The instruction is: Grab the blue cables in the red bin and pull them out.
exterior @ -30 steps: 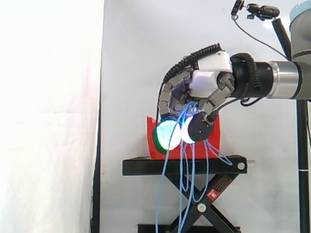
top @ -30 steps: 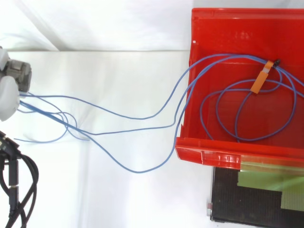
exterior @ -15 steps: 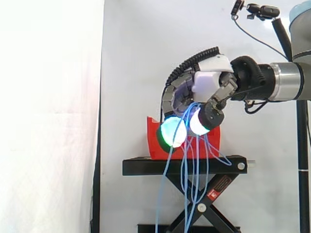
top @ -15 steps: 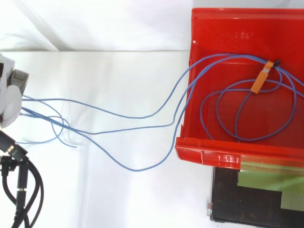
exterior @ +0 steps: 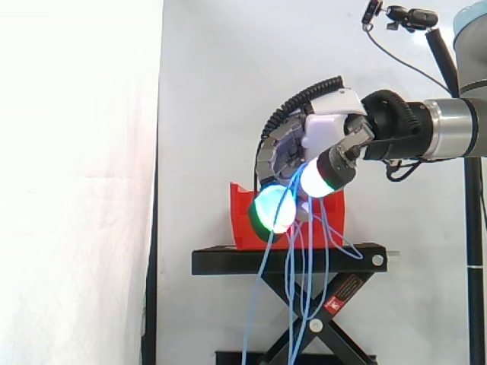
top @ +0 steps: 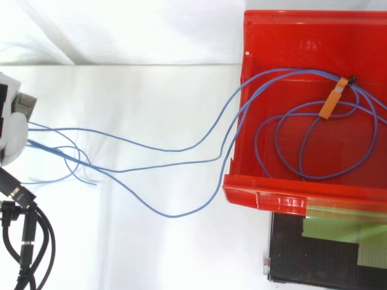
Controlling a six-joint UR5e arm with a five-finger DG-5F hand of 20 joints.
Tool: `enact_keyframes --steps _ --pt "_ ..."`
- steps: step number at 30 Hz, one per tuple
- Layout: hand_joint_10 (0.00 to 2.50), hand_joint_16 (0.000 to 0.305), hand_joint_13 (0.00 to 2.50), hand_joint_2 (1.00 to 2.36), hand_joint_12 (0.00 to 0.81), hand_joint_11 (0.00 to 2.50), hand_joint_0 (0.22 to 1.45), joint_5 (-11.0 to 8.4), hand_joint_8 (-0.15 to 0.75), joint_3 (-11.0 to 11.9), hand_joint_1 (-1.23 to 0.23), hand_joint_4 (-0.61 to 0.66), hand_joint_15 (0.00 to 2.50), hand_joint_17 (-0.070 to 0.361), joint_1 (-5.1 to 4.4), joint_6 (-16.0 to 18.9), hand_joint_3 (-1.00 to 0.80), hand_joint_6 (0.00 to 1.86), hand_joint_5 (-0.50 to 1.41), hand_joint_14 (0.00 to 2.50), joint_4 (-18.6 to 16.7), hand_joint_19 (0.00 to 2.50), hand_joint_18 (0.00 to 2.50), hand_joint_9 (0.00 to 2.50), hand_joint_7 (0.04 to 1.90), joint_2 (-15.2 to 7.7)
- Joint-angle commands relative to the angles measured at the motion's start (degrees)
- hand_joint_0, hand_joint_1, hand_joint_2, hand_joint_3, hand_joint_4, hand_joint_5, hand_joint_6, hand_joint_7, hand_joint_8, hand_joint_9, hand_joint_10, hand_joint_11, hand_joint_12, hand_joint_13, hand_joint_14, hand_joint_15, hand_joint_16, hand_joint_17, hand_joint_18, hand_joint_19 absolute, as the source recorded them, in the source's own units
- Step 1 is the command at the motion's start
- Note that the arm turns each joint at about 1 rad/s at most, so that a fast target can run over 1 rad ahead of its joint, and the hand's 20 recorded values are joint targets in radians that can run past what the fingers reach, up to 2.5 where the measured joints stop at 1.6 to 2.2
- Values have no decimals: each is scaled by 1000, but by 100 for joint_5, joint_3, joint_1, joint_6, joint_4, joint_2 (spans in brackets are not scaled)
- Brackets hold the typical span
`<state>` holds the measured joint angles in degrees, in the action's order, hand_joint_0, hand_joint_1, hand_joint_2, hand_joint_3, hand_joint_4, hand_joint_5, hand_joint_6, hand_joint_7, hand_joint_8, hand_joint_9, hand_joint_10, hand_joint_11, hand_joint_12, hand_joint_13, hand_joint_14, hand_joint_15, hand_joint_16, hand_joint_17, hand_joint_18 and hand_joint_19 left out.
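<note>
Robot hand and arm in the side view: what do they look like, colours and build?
The robot hand has a white shell on its palm and grey segmented fingers ending in thick round pads, one glowing cyan-green, another white. Behind it the arm shows a black wrist section, then a silver ring.

Nothing I can actually read from my end. There's a red-and-white sticker [exterior: 344,290] on the black stand [exterior: 289,261], lower right of centre in the side view. There are also faint raised marks [top: 308,44] on the red bin [top: 278,35] back wall, upper right of the top view. Both are too small to make out.
</note>
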<state>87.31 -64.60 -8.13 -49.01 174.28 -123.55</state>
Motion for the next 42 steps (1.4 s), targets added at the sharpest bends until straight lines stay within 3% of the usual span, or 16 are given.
enact_keyframes --steps 1,9,21,30,42 --pt "2500 48 977 1000 373 439 719 -3 343 0 -840 327 382 107 -4 10 -1000 580 635 2500 0 1011 1001 566 476 6" --pt "2500 51 1003 1000 385 419 681 -3 367 -9 -837 360 364 114 -13 54 -1000 565 675 2500 9 904 1015 607 480 -3" --pt "2500 59 1058 1000 408 421 614 5 386 -9 -853 393 341 134 -22 608 -1000 581 721 2500 115 718 1055 663 478 -3" --pt "2500 70 1125 1000 442 429 543 5 408 -9 -868 423 330 157 -22 616 -1000 519 786 2500 115 551 1129 741 524 -3" --pt "2500 72 1169 1000 441 493 522 5 401 -9 -881 419 366 163 -22 616 -1000 470 877 2500 123 598 1197 819 554 6"
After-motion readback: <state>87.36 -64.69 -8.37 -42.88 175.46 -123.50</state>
